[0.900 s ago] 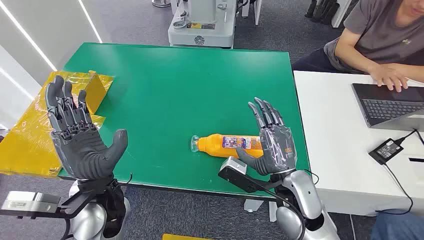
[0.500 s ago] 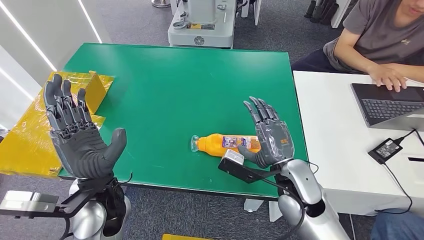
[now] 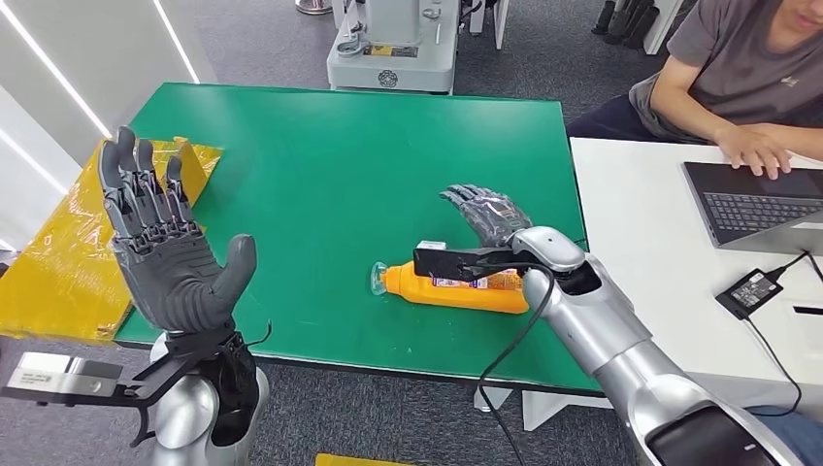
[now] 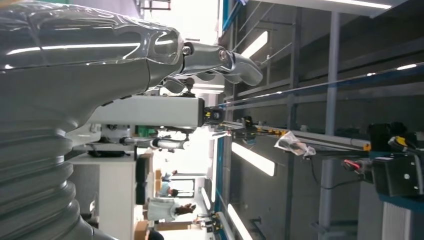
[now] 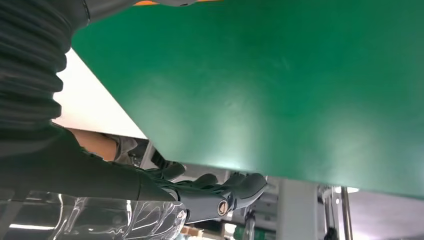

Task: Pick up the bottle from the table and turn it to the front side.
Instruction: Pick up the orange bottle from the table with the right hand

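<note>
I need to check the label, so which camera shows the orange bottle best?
The head view: the orange bottle lies on its side on the green table, label partly visible. The right wrist view catches an orange sliver at its edge.

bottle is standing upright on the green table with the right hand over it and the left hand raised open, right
Not quite. The head view shows the bottle lying on its side on the green table, not standing upright. The rest holds: the right hand is over it, not yet gripping it, and the left hand is raised with fingers spread.
</note>
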Controlling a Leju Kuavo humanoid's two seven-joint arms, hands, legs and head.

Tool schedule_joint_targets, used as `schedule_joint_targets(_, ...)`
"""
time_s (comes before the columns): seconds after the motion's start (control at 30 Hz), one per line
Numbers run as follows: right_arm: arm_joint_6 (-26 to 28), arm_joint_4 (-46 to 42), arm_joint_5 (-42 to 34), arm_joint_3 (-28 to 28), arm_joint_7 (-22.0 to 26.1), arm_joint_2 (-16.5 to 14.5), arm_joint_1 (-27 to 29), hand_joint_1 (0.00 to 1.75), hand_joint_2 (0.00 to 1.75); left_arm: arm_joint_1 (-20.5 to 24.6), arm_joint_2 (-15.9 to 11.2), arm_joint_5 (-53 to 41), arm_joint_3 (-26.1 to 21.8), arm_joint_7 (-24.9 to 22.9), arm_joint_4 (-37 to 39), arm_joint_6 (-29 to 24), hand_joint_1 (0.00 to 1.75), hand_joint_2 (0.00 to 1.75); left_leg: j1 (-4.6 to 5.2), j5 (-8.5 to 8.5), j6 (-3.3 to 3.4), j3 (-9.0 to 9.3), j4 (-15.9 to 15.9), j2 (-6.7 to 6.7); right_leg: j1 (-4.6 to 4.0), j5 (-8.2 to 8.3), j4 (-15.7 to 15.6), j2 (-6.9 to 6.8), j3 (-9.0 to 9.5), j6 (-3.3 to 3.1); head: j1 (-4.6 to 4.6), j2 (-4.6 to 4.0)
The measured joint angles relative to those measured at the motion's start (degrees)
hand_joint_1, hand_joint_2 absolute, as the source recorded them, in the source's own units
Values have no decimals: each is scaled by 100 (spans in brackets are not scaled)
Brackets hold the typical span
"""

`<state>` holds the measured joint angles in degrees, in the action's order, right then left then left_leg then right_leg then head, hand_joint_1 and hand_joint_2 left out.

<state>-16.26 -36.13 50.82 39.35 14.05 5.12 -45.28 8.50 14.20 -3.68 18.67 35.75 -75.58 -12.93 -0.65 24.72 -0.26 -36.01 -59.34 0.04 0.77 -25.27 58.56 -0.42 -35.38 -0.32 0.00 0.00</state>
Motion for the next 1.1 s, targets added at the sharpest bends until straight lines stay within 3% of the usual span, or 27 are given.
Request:
schedule_joint_targets(0.2, -123, 694, -101, 256, 3, -201, -282, 0, 175, 79, 8, 11, 46, -40, 67, -5, 0, 175, 0, 1, 0, 0, 0, 0, 0, 0, -2, 0, -1, 0, -1, 0)
schedule_joint_targets(0.53, -206, 1130, -195, 451, -107, -217, -231, 0, 175, 89, 9, 21, 117, -55, 122, 33, 0, 175, 0, 1, 0, 0, -3, 1, 0, 0, -4, 3, -1, 1, -1, 0)
schedule_joint_targets(1.1, -227, 1304, -341, 624, -554, 102, 184, 0, 175, 61, -8, 77, 124, -145, 133, 12, 0, 175, 0, 2, 1, -1, -3, 1, 0, 0, -4, 4, -1, 1, -1, 0)
